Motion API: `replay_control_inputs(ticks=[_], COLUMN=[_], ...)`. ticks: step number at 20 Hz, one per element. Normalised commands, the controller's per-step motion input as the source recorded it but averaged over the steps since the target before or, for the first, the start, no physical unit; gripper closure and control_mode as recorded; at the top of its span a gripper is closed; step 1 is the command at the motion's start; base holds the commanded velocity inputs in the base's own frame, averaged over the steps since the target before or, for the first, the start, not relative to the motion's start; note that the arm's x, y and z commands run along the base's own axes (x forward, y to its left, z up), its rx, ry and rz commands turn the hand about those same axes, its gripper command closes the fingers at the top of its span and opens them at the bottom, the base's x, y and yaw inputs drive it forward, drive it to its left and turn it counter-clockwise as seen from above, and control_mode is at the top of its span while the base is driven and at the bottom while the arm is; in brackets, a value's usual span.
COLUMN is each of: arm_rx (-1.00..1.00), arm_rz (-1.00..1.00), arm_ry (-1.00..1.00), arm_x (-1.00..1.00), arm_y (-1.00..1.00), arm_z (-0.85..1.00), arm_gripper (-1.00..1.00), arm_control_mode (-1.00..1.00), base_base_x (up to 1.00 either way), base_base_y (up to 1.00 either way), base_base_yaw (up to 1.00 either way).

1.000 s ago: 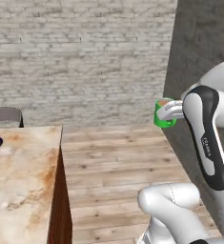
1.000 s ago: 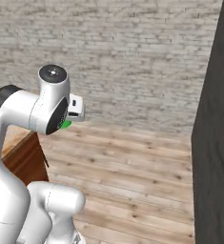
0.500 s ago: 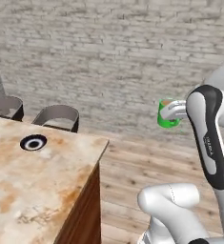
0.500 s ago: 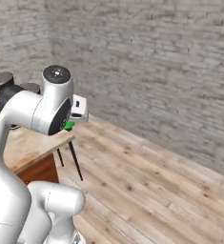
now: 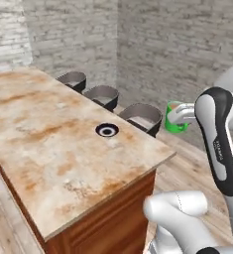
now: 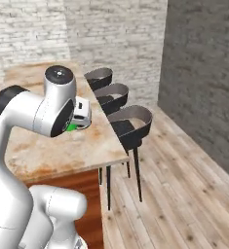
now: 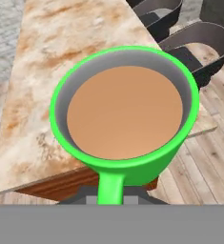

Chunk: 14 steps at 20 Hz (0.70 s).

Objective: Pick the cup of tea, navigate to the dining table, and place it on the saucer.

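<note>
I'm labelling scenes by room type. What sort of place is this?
Probably a dining area in a simulated home or kitchen: a long stone-topped dining table with a saucer on it, three dark bucket chairs along one side, brick walls and a wood plank floor. The robot carries a cup of tea.

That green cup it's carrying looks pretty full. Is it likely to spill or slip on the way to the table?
Probably some risk of slopping: the tea sits fairly high in the cup, so a tilt or jolt could send it over the rim. The cup looks rigid with smooth, glossy walls, so it may be slippery. The gripper holds it at one side, so it could perhaps swing.
</note>
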Motion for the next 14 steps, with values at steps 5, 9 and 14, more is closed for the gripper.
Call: replay_control_inputs(ticks=[5,9,14], arm_rx=[0.0,0.0,0.0], arm_rz=[0.0,0.0,0.0], arm_ry=[0.0,0.0,0.0], arm_x=[0.0,0.0,0.0], arm_y=[0.0,0.0,0.0], arm_z=[0.0,0.0,0.0], arm_gripper=[1.0,1.0,1.0], arm_control_mode=[1.0,1.0,1.0], base_base_x=[0.63,0.8,0.54], base_base_y=[-0.14,-0.28,-0.43], base_base_yaw=[0.77,0.46,0.25])
